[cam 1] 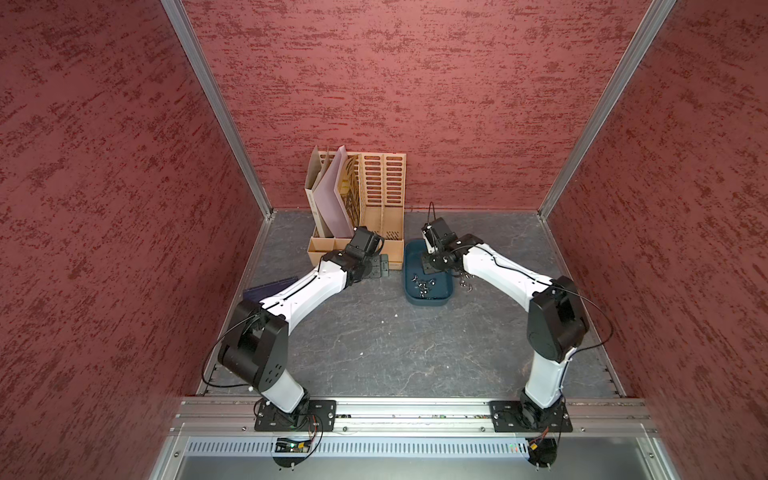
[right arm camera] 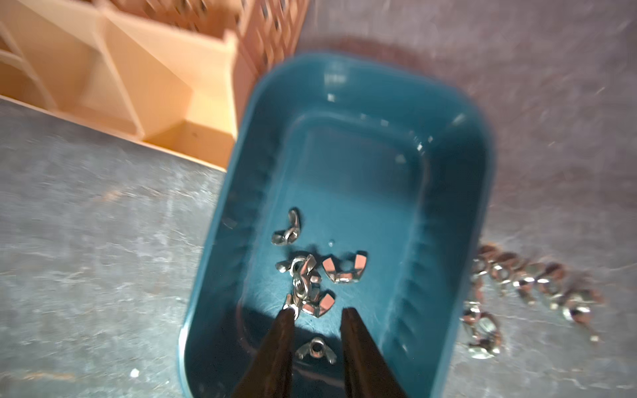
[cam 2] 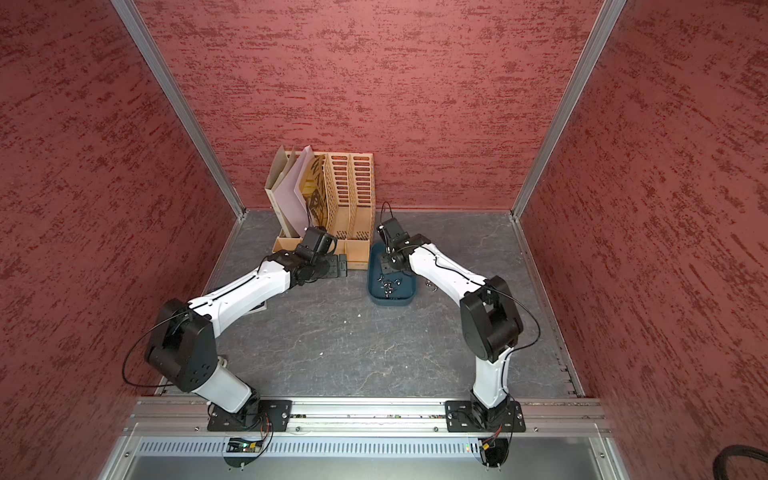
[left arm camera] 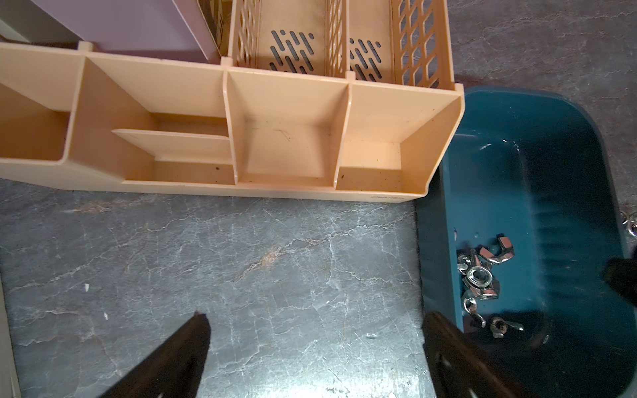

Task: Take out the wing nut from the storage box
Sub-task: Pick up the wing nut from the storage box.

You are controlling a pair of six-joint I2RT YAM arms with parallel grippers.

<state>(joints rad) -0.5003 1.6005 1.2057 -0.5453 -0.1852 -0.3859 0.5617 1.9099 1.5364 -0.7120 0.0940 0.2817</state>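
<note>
The storage box [cam 1: 428, 305] [cam 2: 388, 302] is a dark teal tray right of centre at the back, and several silver wing nuts [cam 1: 422, 284] [right arm camera: 305, 286] lie on its floor. My right gripper [right arm camera: 317, 312] hangs above it, pointing down, with its jaws a little apart and nothing between the tips. One wing nut [right arm camera: 315, 349] lies on the tray floor below the gap between the fingers. My left gripper [left arm camera: 317, 315] is wide open over bare table just left of the tray [left arm camera: 517, 100].
A tall beige slotted file organiser [cam 1: 374, 199] [left arm camera: 286, 138] holding folders stands against the back wall, touching the tray's left far corner. Several more wing nuts [right arm camera: 517, 275] [cam 1: 465, 282] lie on the grey table just right of the tray. A dark blue flat item [cam 1: 257, 291] lies under the left arm.
</note>
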